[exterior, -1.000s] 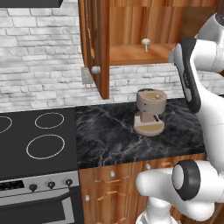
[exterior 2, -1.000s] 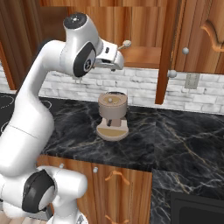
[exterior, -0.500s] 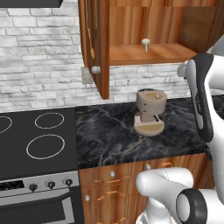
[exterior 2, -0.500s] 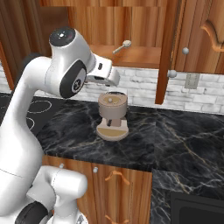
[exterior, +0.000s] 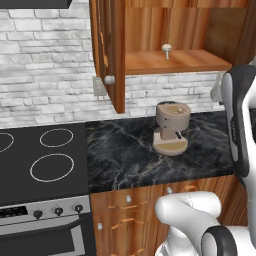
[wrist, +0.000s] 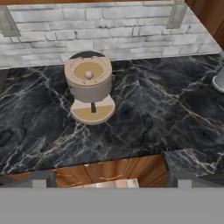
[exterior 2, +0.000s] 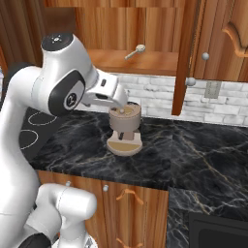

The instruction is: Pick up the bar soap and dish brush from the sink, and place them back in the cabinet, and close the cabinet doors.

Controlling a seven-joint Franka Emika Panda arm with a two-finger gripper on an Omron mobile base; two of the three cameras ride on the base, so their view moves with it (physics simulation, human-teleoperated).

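Pulling back and down from the cabinet [exterior: 175, 62] now, dropping low over the counter by the coffee machine [exterior: 171, 127]. Claw [wrist: 111, 178] spread wide, carrying nothing. Dish brush [exterior 2: 134, 52] lying on the shelf, apparently delivered. Cabinet doors [exterior: 112, 55] hanging open, closing yet to come.

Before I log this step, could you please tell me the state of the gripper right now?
Gripper: open, holding nothing, above the dark marbled stone counter.
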